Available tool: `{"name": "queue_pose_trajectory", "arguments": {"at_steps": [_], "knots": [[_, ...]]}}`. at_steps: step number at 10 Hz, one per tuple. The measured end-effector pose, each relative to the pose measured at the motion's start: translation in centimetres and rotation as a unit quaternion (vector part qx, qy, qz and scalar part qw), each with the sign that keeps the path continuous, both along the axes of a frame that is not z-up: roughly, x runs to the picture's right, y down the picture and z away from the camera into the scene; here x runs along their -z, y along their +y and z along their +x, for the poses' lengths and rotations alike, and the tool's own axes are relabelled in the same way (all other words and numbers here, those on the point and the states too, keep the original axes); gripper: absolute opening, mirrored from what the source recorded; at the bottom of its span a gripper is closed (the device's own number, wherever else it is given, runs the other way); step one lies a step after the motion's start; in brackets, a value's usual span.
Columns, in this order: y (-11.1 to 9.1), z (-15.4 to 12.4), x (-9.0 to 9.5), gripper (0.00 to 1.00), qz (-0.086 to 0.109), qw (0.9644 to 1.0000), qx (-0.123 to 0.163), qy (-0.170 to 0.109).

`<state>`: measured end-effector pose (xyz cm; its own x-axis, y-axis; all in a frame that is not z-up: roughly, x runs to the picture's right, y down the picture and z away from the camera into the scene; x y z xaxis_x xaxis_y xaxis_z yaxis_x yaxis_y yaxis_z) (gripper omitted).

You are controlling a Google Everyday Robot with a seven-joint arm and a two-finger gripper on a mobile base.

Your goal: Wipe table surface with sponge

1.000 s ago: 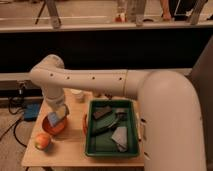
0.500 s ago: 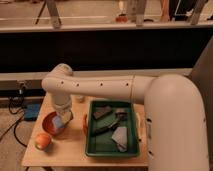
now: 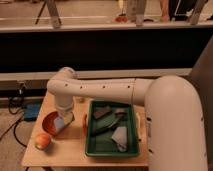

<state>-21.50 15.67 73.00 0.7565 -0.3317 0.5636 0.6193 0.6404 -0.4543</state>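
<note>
- The step in hand looks like carrying the sponge down toward the counter: the tool hangs well above the orange round bowl, just left of the green plastic tray as I see it.
- The small light-blue block of sponge sits right at the tool, over the bowl's tray-side edge. It moves with the tool, which grips it.
- No wiping has begun, by my reading. The light tan wooden counter shows bare patches left of and in front of the tray.
- Next I need a move clear of the bowl, then a flat press onto bare wood, avoiding the round orange fruit further left of the tray.
- Compared with a second ago, the arm's white elbow has swung toward the tray and sunk lower. The bowl, fruit and tray have stayed put.
</note>
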Motion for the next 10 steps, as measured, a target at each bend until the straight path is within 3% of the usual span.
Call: {"name": "queue_pose_trajectory", "arguments": {"at_steps": [2,8,10], "knots": [[0.8,-0.1,-0.6,0.01,-0.004,1.0000,0.005,-0.007],[1.9,1.6,2.0,0.01,-0.016,0.9974,0.027,-0.065],[3.6,1.1,1.6,0.01,-0.026,0.9954,0.046,-0.080]]}}
